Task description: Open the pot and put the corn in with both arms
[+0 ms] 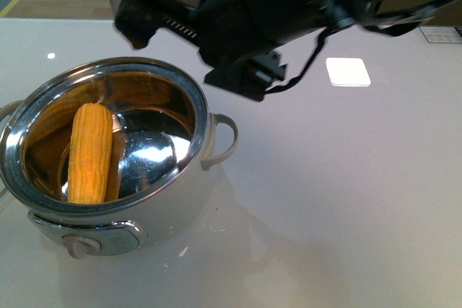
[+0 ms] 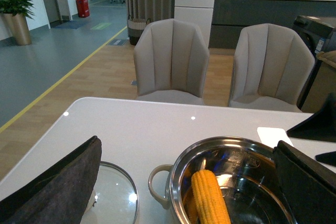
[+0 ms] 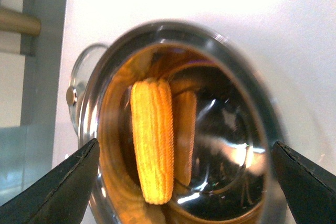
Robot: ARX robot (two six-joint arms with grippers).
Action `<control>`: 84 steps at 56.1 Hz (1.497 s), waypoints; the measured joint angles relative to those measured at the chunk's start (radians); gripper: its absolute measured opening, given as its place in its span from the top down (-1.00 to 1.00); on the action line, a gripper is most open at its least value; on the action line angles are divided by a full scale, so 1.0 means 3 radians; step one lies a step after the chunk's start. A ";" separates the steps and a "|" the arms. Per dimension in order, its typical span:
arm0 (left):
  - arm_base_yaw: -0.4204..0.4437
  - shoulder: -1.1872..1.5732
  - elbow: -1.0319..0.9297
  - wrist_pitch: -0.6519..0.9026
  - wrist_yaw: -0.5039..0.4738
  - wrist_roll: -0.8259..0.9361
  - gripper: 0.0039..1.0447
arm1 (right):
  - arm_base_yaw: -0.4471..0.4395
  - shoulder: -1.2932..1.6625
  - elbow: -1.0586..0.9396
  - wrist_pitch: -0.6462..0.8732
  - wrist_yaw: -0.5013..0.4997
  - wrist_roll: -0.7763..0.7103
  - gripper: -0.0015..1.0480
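Note:
The pot (image 1: pixel 189 99) stands open on the white table, shiny steel inside, with a cream body, loop handles and a front knob (image 1: pixel 81 245). The corn (image 1: pixel 90 153) lies inside it, leaning against the left wall. A black arm (image 1: pixel 274 5) reaches in from the upper right, above and behind the pot. In the right wrist view my right gripper (image 3: pixel 185 144) is open and empty, tilted towards the pot (image 3: pixel 262 114) and the corn (image 3: pixel 153 140). In the left wrist view my left gripper (image 2: pixel 186 145) is open and empty, held back from the pot (image 2: pixel 181 182) and corn (image 2: pixel 210 200).
The glass lid (image 2: pixel 113 192) lies flat on the table beside the pot's handle and also shows in the right wrist view (image 3: pixel 73 95). A white square pad (image 1: pixel 348 71) lies on the table to the right. Two grey chairs (image 2: pixel 170 59) stand beyond the far edge.

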State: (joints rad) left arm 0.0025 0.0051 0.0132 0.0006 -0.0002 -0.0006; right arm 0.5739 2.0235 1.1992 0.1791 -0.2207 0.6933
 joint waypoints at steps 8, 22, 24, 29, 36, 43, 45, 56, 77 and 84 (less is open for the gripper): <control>0.0000 0.0000 0.0000 0.0000 0.0000 0.0000 -0.88 | -0.0298 -0.0470 -0.0406 0.0084 0.0187 -0.0161 -0.83; 0.0000 0.0000 0.0000 0.0000 0.0000 0.0000 -0.88 | -0.0828 -0.1423 -0.1204 0.0078 0.0739 -0.0821 -0.83; 0.0000 0.0000 0.0000 0.0000 0.0000 0.0000 -0.88 | -0.0896 -0.1551 -0.1291 0.0066 0.0776 -0.0898 -0.83; 0.0000 0.0000 0.0000 0.0000 0.0000 0.0000 -0.88 | -0.1081 -0.1910 -0.1498 0.0048 0.0877 -0.1072 -0.83; 0.0000 0.0000 0.0000 0.0000 0.0000 0.0000 -0.88 | -0.1344 -0.2555 -0.1844 0.0036 0.1035 -0.1255 -0.83; 0.0000 0.0000 0.0000 0.0000 0.0000 0.0000 -0.88 | -0.1492 -0.3235 -0.2192 0.0018 0.1066 -0.1321 -0.83; 0.0000 0.0000 0.0000 0.0000 0.0000 0.0000 -0.88 | -0.1531 -0.3421 -0.2275 -0.0018 0.1088 -0.1331 -0.83; 0.0000 0.0000 0.0000 0.0000 0.0000 0.0000 -0.88 | -0.1611 -0.4177 -0.2576 -0.0237 0.1217 -0.1386 -0.83; 0.0000 0.0000 0.0000 0.0000 -0.0001 -0.0001 -0.88 | -0.1878 -0.4728 -0.3110 0.0469 0.0781 -0.1996 -0.40; 0.0000 0.0000 0.0000 0.0000 0.0000 -0.0001 -0.88 | -0.1898 -0.4917 -0.3334 0.0551 0.0744 -0.2206 0.07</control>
State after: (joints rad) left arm 0.0025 0.0051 0.0132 0.0006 -0.0002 -0.0010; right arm 0.0044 0.5484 0.1989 0.3443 0.0025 0.0315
